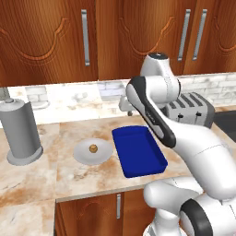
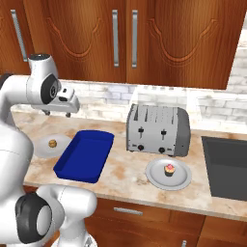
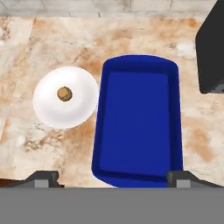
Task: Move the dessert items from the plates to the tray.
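Landmark: deep blue rectangular tray (image 1: 138, 152) with raised rim and rounded corners, lying on the marbled tan stone counter (image 1: 41, 179). Entries run from the left.

1. Grey cylindrical paper-towel holder (image 1: 19, 133), upright, well apart from the tray, far to its left.
2. Round light grey-white plate (image 1: 93, 152), just left of the tray and close beside its rim; whether the 2 touch cannot be told. It carries 1 round tan-brown ball-like pastry (image 1: 93, 148) near its centre.
3. Tray: nothing lies inside it.
4. Gripper (image 3: 112, 177) of the white arm, above the tray's near end. Its 2 dark fingertips (image 3: 41, 177) stand wide apart, holding nothing and touching nothing.
5. Silver 4-slot toaster (image 2: 157, 130), right of the tray and behind it, near the wall.
6. 2nd round light grey-white plate (image 2: 169, 174), well right of the tray, in front of the toaster. On it stands 1 cupcake with pink frosting and dark wrapper (image 2: 170, 170).
7. Dark sink basin (image 2: 226, 166), farthest right of the tray.
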Robot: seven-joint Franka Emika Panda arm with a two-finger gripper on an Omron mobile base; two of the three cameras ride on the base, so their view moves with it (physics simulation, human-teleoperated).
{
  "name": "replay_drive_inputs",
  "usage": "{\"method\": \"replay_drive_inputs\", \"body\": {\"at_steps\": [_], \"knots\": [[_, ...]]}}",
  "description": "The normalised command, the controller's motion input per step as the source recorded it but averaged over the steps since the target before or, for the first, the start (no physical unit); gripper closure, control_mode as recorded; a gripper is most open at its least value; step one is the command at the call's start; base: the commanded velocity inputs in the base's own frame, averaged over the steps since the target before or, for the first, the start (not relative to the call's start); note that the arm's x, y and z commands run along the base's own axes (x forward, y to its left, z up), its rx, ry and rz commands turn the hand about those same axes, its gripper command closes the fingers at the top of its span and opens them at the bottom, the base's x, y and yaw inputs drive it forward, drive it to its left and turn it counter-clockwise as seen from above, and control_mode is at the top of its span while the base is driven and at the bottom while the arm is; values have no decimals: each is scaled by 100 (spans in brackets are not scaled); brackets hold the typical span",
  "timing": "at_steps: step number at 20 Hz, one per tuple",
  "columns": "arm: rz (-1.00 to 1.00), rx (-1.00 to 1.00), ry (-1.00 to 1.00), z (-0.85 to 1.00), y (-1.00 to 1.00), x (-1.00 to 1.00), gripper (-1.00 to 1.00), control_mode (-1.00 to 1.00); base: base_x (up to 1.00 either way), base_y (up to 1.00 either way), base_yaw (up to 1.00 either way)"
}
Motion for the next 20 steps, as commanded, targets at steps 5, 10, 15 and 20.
{"method": "replay_drive_inputs", "body": {"at_steps": [5, 10, 15, 20], "knots": [[0, 15, 2, -25, 88, -18, -100, -100, 0, 0, 0], [0, 19, 2, -48, 57, -10, -100, -100, 0, 0, 0], [0, 8, 0, -41, 43, 0, -100, -100, 0, 0, 0], [0, 0, 0, -36, 35, 11, -100, -100, 0, 0, 0]]}}
